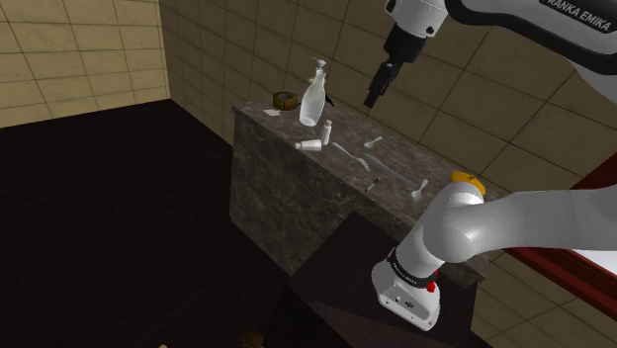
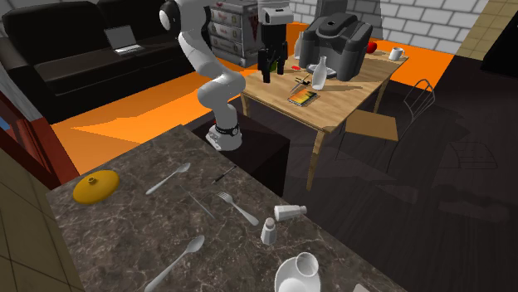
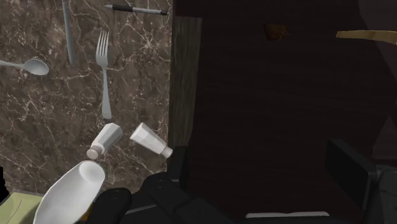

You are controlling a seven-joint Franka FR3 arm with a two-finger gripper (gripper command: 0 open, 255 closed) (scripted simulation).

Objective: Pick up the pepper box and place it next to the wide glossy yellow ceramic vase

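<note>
In the second exterior view the yellow vase (image 2: 95,187) sits at the marble counter's (image 2: 124,240) left end. Well apart, at its four o'clock past a fork (image 2: 238,209), are two white shakers (which one is the pepper box I cannot tell): the upright shaker (image 2: 268,231) and, at its one o'clock, the lying shaker (image 2: 290,212). The gripper (image 1: 373,97) hangs past the counter's edge, fingers apart, clasping nothing.

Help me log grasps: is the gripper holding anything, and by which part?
Nothing is held. The gripper hangs open past the counter's edge, its fingers apart and clear of the shakers.
</note>
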